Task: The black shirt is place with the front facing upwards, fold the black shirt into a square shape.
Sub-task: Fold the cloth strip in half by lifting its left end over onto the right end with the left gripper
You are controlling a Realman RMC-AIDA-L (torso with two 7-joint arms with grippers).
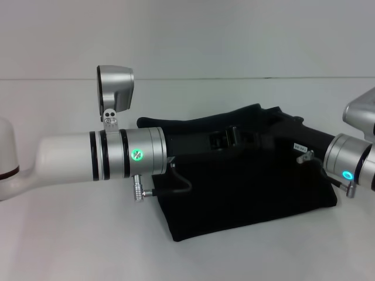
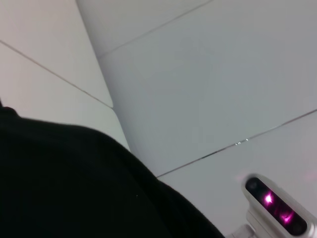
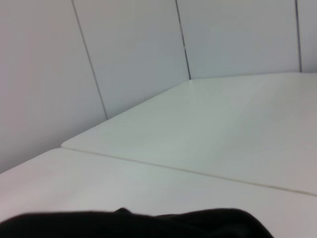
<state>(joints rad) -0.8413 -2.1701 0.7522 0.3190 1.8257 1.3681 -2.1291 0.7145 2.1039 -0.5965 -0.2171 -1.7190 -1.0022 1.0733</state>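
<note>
Black shirt [image 1: 246, 193] folded on white table [image 1: 70, 234]; both grippers' fingers hidden, grip unclear.

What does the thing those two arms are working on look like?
On the white table, between the left arm and the right arm, lies the black shirt. It is a soft, dark, folded piece, the only cloth among hard white and silver parts.

Left arm [image 1: 88, 155] reaches inward horizontally; right arm [image 1: 354, 158] enters from right; claws hidden.
</note>
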